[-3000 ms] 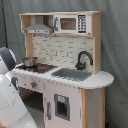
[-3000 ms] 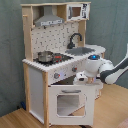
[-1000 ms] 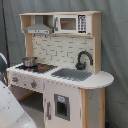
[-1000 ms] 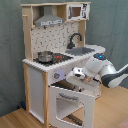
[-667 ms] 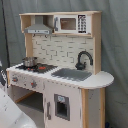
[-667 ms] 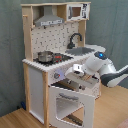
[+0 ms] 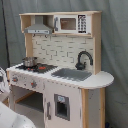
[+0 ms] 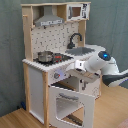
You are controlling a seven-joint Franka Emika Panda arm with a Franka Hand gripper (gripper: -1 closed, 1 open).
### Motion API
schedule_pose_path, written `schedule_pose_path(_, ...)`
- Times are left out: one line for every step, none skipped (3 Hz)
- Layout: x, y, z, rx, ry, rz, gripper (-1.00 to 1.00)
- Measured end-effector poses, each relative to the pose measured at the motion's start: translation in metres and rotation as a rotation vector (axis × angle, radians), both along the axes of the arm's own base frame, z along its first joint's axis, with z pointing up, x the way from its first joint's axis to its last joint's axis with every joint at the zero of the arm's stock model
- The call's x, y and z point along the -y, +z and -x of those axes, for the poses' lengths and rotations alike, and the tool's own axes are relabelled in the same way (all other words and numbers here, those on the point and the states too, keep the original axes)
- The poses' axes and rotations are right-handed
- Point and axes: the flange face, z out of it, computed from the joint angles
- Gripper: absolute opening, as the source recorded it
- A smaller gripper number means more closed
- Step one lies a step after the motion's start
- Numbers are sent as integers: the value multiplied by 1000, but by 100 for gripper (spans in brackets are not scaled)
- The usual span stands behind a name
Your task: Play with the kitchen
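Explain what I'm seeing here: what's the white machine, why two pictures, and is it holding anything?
Both pictures show one moment from two fixed cameras off the arm. The main thing is a toy kitchen: a pot on the stovetop, a black faucet by the sink, a hood above. The white machine is a robot arm, clear in the second exterior view, reaching to the kitchen's front. Its gripper sits by the knobs, above the oven door, which hangs open. It holds nothing.
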Motion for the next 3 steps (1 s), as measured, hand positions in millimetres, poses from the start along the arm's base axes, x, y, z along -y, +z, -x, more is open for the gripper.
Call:
schedule_pose_path(2, 17, 9, 87, -5, 68, 100)
schedule_pose_path(3, 34, 25, 173, -13, 137, 100)
schedule_pose_path(3, 48, 45, 259, -24, 207, 100)
